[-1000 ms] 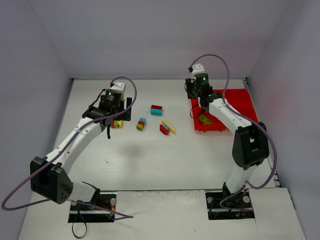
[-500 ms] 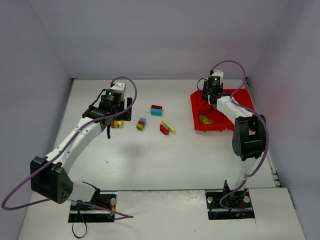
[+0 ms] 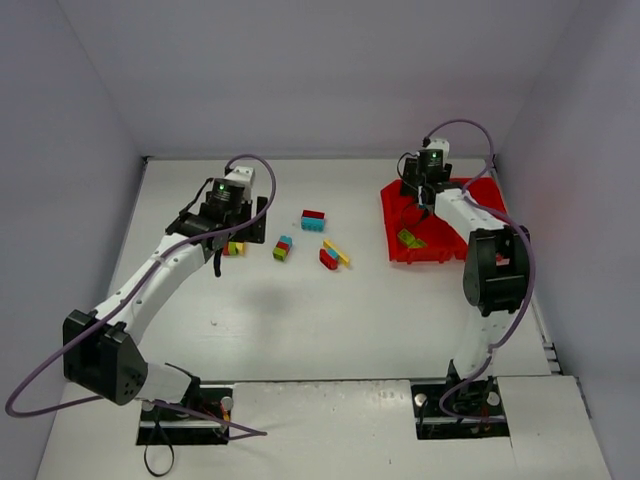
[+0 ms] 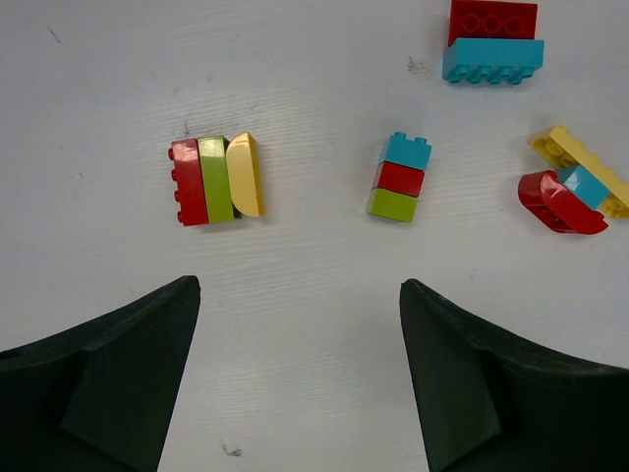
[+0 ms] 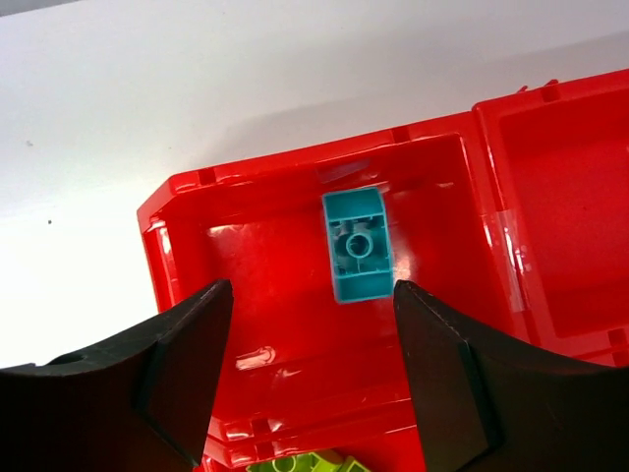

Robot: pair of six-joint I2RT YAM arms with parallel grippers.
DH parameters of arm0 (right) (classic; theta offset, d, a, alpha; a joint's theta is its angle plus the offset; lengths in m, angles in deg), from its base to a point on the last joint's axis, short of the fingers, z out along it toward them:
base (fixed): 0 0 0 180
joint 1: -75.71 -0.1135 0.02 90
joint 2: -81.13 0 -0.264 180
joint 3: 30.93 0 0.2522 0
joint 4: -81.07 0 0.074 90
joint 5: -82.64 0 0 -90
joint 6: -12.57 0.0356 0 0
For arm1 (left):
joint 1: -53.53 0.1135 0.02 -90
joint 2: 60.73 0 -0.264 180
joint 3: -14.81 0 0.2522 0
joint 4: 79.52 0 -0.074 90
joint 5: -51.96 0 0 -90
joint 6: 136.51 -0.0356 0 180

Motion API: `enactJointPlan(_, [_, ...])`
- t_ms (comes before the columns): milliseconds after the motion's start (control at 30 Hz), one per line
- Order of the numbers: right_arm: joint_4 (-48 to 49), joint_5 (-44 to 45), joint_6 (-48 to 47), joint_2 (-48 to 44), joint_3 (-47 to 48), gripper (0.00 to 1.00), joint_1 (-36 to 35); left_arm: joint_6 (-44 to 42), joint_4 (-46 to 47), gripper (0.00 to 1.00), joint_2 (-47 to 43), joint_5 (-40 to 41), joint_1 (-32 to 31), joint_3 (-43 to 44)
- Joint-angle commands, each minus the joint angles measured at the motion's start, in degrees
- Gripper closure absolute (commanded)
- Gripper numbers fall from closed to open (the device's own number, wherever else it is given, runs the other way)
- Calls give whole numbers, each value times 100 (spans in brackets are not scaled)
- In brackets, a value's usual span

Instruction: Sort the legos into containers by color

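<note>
Presently, nearest on the left: left gripper [image 4: 296, 285] poised above the white table [image 4: 295, 251], jaws spread wide, nothing between them.

Just beyond its fingers, a row of loose legos on the table:
- toward the left, a red, lime and yellow stack [image 4: 216, 179] lying on its side;
- to the right of it and apart, a cyan, red and lime stack [image 4: 398, 177];
- farther right, a curved red brick [image 4: 550, 202] touching a long yellow brick [image 4: 555, 147], with a small cyan brick [image 4: 587, 184] on the yellow one.

Farther still, well apart from that row: a red-and-cyan pair [image 4: 491, 41], the two bricks joined.

On the right side: red tray [image 3: 420, 257], low walls between square compartments.
- Within the near left compartment: lime brick [image 3: 410, 238], only its edge visible from the right wrist.
- Within the far left compartment: single cyan brick [image 5: 359, 246], hollow underside up, lying flat close to the far wall, touching no other brick.

Directly above that far compartment: right gripper [image 5: 313, 287], jaws wide apart and empty, not touching the single cyan brick.
</note>
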Motion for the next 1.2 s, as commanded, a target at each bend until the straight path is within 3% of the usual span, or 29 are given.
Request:
enactJointPlan(0, [158, -180, 31, -696, 141, 37, 21, 27, 208, 24, -30, -167, 33, 124])
enactJointPlan(267, [184, -1278, 268, -2129, -772, 36, -110, -96, 252, 24, 234, -528, -283, 132])
enactJointPlan(533, [430, -2175, 637, -3474, -2020, 36, -479, -228, 427, 24, 1217, -501, -556, 404])
enactJointPlan(967, [685, -2720, 839, -4047, -3128, 36, -673, -825, 814, 26, 2923, -264, -653, 1116])
enactJointPlan(1167, [667, -2861, 866, -4275, -3348, 36, -673, -966, 858, 38, 3336, -352, -635, 1292])
